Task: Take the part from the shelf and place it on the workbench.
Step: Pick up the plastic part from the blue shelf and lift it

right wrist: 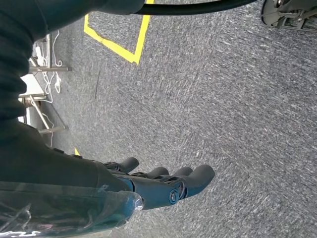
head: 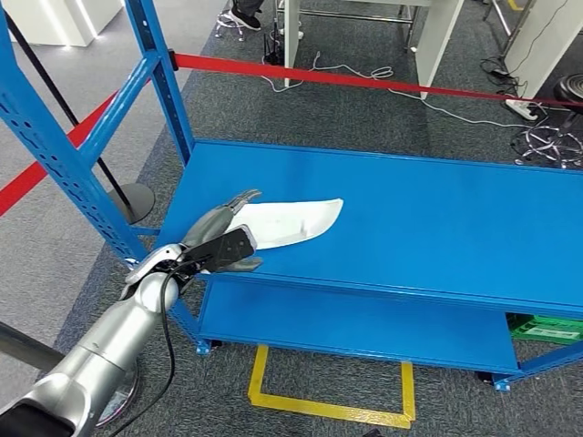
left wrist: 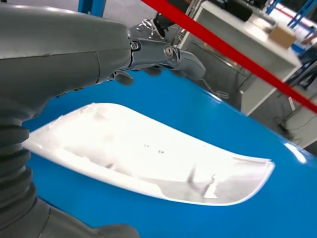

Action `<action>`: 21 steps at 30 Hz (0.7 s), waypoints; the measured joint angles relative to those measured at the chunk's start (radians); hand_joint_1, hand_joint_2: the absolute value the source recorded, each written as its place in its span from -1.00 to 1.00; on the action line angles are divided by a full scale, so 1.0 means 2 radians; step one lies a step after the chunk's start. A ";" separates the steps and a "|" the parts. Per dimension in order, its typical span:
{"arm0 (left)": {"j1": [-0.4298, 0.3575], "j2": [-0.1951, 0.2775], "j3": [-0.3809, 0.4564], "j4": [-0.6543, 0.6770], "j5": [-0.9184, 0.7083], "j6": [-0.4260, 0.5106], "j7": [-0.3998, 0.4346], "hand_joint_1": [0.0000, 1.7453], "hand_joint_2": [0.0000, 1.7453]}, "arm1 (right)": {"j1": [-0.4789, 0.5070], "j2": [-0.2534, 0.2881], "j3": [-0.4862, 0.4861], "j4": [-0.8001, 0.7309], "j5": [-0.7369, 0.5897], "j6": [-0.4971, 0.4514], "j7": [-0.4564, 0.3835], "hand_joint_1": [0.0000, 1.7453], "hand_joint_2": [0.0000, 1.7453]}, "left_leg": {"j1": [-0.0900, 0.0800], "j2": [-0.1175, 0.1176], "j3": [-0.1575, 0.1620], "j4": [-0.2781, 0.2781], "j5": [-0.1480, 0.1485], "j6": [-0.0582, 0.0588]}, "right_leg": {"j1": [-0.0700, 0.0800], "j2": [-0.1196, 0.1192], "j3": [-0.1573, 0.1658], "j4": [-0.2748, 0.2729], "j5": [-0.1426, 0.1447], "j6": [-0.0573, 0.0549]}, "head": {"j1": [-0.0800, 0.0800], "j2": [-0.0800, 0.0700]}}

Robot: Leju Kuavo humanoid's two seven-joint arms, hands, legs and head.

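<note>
Your left hand (head: 221, 238) sat at the white curved part's (head: 292, 221) near end, left of centre in the head view on the blue shelf (head: 440, 228); whether its fingers had closed on it, I couldn't tell. Right hand (right wrist: 164, 183) hung empty over the carpet, fingers loosely extended. An end-only hold risked the long shell drooping or slipping.

A long white curved plastic part (head: 289, 222) lies centre-left on the blue metal shelf (head: 446, 228); the left hand (head: 223, 238) is at its left end.
</note>
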State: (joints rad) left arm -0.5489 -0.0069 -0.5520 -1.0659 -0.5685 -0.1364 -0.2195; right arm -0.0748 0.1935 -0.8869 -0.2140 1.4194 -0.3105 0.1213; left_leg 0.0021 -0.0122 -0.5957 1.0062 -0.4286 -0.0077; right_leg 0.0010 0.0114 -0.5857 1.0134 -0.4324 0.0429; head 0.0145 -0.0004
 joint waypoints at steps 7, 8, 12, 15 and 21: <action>-0.018 0.006 -0.012 0.030 -0.002 -0.003 0.000 -1.00 1.00 | 0.000 -0.001 0.000 0.000 0.000 0.000 0.000 -1.00 1.00 | 0.000 0.000 0.000 0.000 0.000 0.000 | 0.000 0.000 0.000 0.000 0.000 0.000 | 0.000 0.000; -0.020 0.007 -0.015 0.033 -0.002 -0.005 0.000 -1.00 1.00 | 0.000 -0.001 0.000 0.000 0.000 0.000 0.000 -1.00 1.00 | 0.000 0.000 0.000 0.000 0.000 0.000 | 0.000 0.000 0.000 0.000 0.000 0.000 | 0.000 0.000; -0.031 0.009 -0.027 0.047 0.000 -0.028 0.000 -1.00 1.00 | 0.000 -0.001 0.001 0.000 0.005 0.000 0.001 -1.00 1.00 | 0.000 0.000 0.000 0.000 0.000 0.000 | 0.000 0.000 -0.001 0.000 0.000 0.000 | 0.000 0.000; -0.047 0.010 -0.041 0.068 0.001 -0.044 0.000 -1.00 1.00 | -0.001 -0.002 0.001 0.000 0.009 0.001 0.002 -1.00 1.00 | 0.000 0.000 0.000 0.000 0.000 0.000 | 0.000 0.000 -0.001 0.000 0.000 0.000 | 0.000 0.000; -0.083 0.001 -0.072 0.128 -0.008 -0.044 0.010 -1.00 1.00 | -0.008 -0.004 0.002 0.000 0.009 0.014 0.007 -1.00 1.00 | 0.000 0.000 0.000 0.000 0.000 0.000 | 0.000 0.000 -0.001 0.000 0.000 0.000 | 0.000 0.000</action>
State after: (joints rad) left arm -0.7152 -0.0052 -0.6963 -0.8103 -0.5842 -0.2249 -0.2005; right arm -0.0904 0.1845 -0.8839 -0.2140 1.4382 -0.2828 0.1361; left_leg 0.0021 -0.0121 -0.5964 1.0062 -0.4281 -0.0081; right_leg 0.0010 0.0116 -0.5867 1.0135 -0.4316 0.0425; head 0.0146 -0.0004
